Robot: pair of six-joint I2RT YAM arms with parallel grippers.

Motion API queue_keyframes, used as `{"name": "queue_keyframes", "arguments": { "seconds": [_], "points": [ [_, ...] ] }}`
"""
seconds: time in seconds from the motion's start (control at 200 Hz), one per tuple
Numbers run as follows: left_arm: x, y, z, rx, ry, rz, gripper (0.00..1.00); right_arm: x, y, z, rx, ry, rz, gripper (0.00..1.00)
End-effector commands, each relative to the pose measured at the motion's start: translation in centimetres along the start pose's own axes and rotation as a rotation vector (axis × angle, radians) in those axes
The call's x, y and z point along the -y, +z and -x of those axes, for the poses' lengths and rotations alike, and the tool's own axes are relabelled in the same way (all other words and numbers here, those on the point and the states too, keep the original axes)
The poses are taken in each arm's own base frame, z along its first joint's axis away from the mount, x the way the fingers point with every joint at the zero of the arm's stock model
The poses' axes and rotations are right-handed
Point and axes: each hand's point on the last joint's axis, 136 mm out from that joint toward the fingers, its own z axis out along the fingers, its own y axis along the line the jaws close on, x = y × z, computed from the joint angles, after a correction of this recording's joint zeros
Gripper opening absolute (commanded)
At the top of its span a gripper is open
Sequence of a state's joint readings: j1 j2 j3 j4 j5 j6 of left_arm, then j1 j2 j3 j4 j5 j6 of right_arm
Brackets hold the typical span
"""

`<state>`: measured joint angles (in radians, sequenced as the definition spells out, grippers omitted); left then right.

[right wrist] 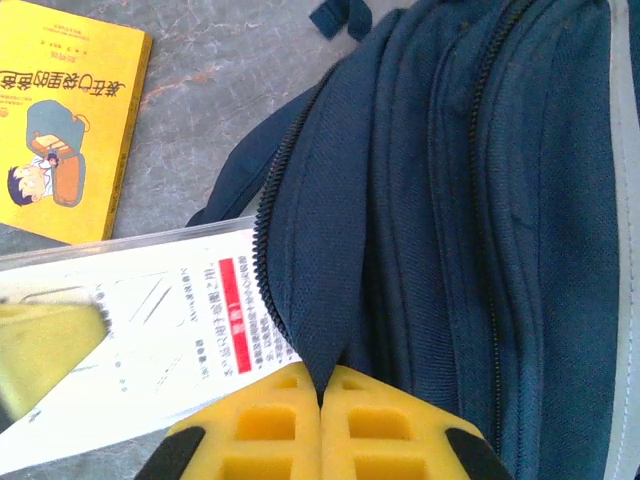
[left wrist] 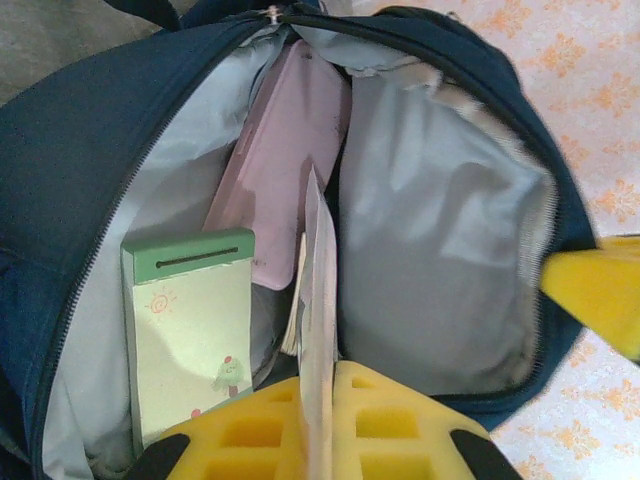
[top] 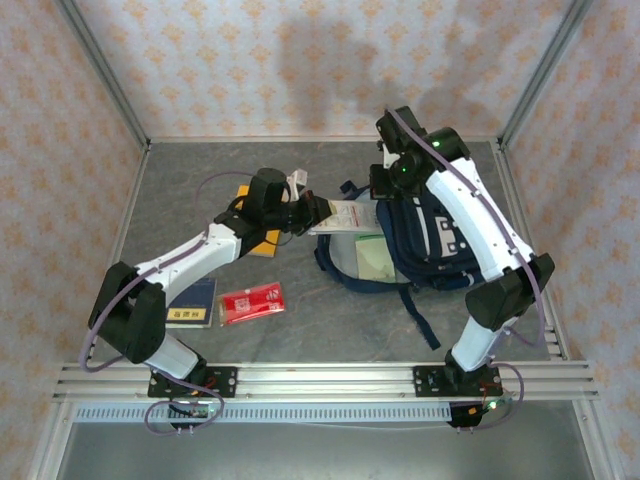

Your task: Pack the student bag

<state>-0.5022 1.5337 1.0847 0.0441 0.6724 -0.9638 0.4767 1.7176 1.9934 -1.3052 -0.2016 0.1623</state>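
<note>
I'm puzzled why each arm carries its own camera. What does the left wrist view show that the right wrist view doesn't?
Left wrist: the student bag's light lining, with a green notepad and a pink case inside. Right wrist: the bag's outside, the right claw pinching its fabric, and a yellow book on the table. Both: the navy bag and the white packet the left claw grips.

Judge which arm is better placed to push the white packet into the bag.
Left. The left fingers pinch the white packet at the open mouth of the student bag, while the right fingers clamp its rim.
</note>
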Motion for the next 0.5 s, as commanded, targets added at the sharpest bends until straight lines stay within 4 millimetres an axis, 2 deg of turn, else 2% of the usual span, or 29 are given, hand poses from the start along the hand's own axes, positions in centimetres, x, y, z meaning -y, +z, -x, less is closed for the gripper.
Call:
{"name": "queue_keyframes", "arguments": {
  "seconds": [0.0,0.24,0.375,0.495],
  "points": [
    [2.4,1.1,1.6,0.04,0.026,-0.072,0.0,-0.2,-5.1,1.4,0.135,-0.037,0.032,0.0],
    [5.5,4.3,2.9,0.046,0.007,-0.19,0.0,-1.0,-5.9,1.7,0.148,-0.034,0.078,0.0],
    [6.4,6.1,3.2,0.041,0.004,-0.21,0.0,-1.0,-5.6,1.7,0.142,-0.037,0.079,0.0],
    [6.9,8.4,2.7,0.021,0.002,-0.208,0.0,-1.1,-5.4,1.7,0.137,-0.032,0.08,0.0]
  ]
}}
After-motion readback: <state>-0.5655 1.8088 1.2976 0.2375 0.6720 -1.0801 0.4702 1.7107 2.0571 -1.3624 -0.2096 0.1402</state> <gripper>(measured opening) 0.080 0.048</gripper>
